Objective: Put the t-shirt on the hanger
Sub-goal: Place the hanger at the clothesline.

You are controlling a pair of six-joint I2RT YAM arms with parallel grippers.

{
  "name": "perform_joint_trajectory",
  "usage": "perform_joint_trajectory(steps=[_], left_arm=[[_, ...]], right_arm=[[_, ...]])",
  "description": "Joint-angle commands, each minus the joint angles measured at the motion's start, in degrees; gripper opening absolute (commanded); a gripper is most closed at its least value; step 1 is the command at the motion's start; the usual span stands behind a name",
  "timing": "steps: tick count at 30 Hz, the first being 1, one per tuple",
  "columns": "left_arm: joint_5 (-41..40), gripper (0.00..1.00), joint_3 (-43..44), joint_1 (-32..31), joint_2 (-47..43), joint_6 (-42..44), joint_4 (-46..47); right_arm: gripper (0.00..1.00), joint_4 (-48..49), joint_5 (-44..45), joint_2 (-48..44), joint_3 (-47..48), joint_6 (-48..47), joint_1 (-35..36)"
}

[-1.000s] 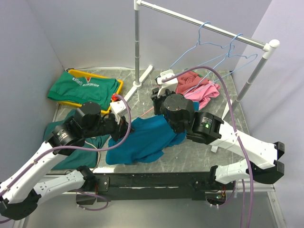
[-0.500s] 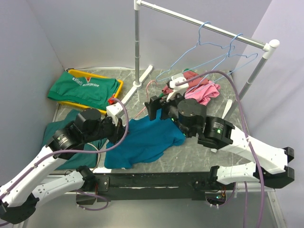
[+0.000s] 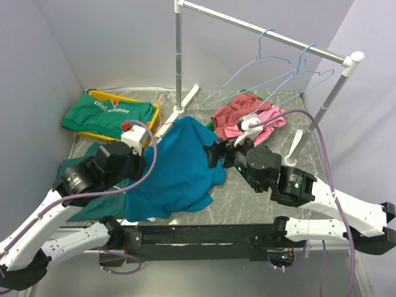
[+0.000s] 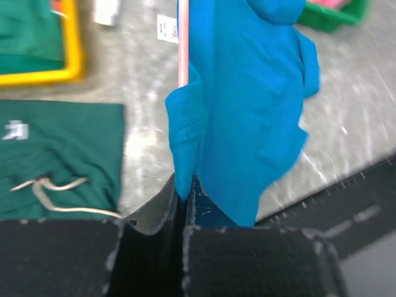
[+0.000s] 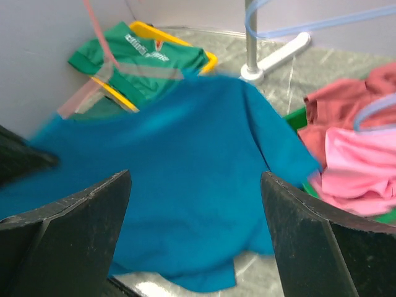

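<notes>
Obs. 1: Your left pincer (image 4: 184, 193) is clamped shut on a hemmed edge of the t-shirt (image 3: 179, 167). The hanger (image 4: 182, 43) shows as a straight pink wire running down into that same pinch. I cannot tell whether the wire itself sits between the fingers. Judgement: you hold cloth and wire together there so the shirt cannot slip along the frame while it is lifted off the tabletop (image 3: 247, 198).

Obs. 2: Your right pincer (image 5: 195, 179) stands wide open and grips nothing, just beside the shirt's right edge. Judgement: it is free to pull the loose side over the hanger's far shoulder.

Obs. 3, position: The t-shirt hangs as a slanted sheet between your two arms. Its top corner is near the foot of the rack post (image 3: 178, 62) and its lower hem reaches toward the near edge of the tabletop. I cannot tell whether the hem touches.

Obs. 4, appearance: The cloth is plain teal-blue with no print, soft, and falls in long folds with one short sleeve bunched at the edge. Most of the hanger is hidden by the cloth. In the blurred right wrist view its pink wire rises out at the shirt's upper left, above the green lettered garment (image 3: 108, 114) in the yellow tray (image 3: 154, 111).
</notes>
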Motion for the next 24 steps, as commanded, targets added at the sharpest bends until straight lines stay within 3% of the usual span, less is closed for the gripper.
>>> perform_joint_trajectory(steps=[1, 7, 14, 17, 24], left_arm=[[-11.69, 0.01, 9.51, 0.28, 1.92, 0.03, -0.62], [-17.59, 0.01, 22.34, 1.15, 8.77, 5.83, -2.12], [-11.72, 0.01, 33.87, 2.82, 16.42, 14.71, 0.51], [-11.71, 0.01, 39.06, 4.93, 21.15, 18.4, 0.43], [-2.92, 0.01, 49.95, 11.0, 27.49, 25.61, -0.27]], right_arm=[[0.93, 2.76, 1.84, -3.56, -3.6, 3.62, -0.07], [0.93, 2.05, 1.14, -3.21, -5.63, 5.29, -0.07], [0.93, 1.79, 0.08, -3.48, -6.86, 6.52, -0.07], [0.93, 1.44, -0.18, -3.39, -7.56, 7.22, -0.07], [0.92, 2.31, -3.43, -3.48, -11.33, 9.86, 0.02]])
